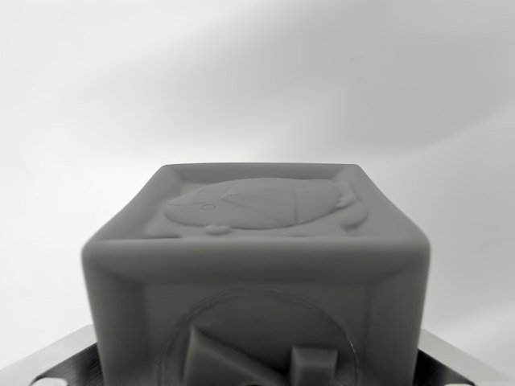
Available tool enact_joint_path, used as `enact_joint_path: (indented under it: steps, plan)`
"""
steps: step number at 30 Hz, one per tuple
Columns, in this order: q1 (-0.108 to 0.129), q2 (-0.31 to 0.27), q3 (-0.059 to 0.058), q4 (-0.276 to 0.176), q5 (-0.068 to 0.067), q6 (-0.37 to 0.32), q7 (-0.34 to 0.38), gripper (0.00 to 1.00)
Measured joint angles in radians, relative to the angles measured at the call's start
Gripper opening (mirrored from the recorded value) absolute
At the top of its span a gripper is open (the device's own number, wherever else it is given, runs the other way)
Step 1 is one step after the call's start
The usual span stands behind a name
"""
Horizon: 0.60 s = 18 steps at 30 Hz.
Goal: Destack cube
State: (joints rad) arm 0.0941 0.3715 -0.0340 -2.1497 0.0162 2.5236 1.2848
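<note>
A grey cube (256, 241) fills the lower middle of the wrist view, very close to the camera. Its upper face carries a raised animal figure inside a raised border. The face towards me shows a ring with blocky shapes in it, cut off by the frame's bottom edge. My gripper (257, 371) sits around the cube. Only its metal fingers (60, 362) show, in the bottom left and bottom right corners, each pressed against a side of the cube. Whatever lies under the cube is hidden, and no second cube shows.
Behind the cube there is only a pale, blurred surface with soft shadows. A darker band of shadow crosses the upper right (386, 88).
</note>
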Motion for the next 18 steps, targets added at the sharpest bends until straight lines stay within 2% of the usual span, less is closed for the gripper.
enact_joint_path:
  steps: [18]
  plan:
    - [-0.018,0.075,-0.020,0.092,0.018,-0.016,0.061,0.00]
